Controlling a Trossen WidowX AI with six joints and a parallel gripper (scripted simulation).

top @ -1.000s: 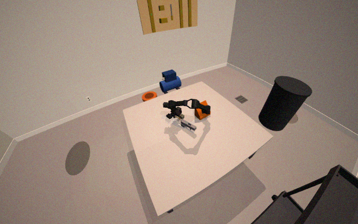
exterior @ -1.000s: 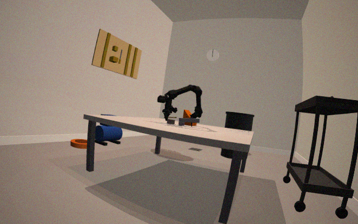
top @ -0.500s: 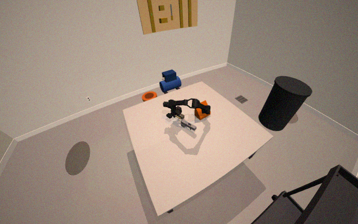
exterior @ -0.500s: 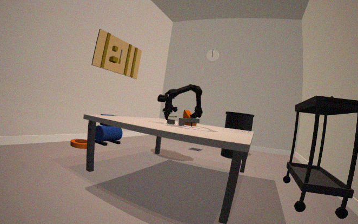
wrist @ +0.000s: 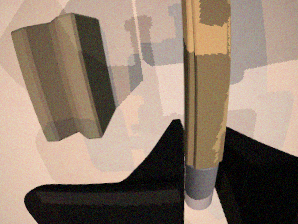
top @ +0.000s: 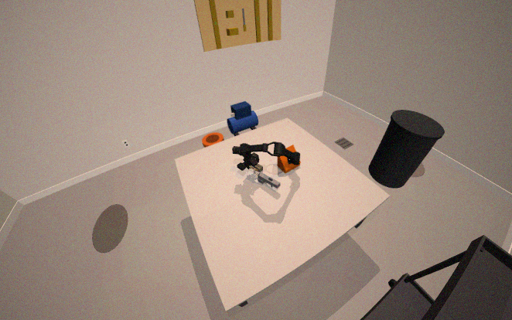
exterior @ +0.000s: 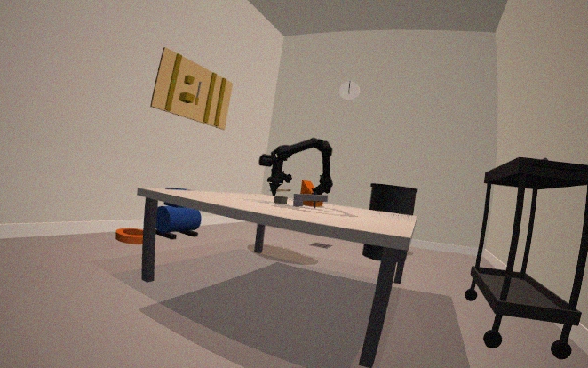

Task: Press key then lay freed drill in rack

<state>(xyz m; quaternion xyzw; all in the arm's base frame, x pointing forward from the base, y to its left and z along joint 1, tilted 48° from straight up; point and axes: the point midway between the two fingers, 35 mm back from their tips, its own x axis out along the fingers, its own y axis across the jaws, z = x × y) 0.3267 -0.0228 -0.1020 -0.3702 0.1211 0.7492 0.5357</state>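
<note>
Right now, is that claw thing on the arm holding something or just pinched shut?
Gripper: shut on the drill, a slim tan rod with a grey end between its fingers, held above the table.

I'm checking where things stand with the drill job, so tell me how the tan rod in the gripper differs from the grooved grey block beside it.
The drill is a long, thin tan rod with a bluish end; the rack is a short, wide grey block with a groove along its top.
The drill is clamped in the gripper, off the table; the rack sits on the table, untouched.
The drill is not in the rack's groove, which is unfilled.
</note>
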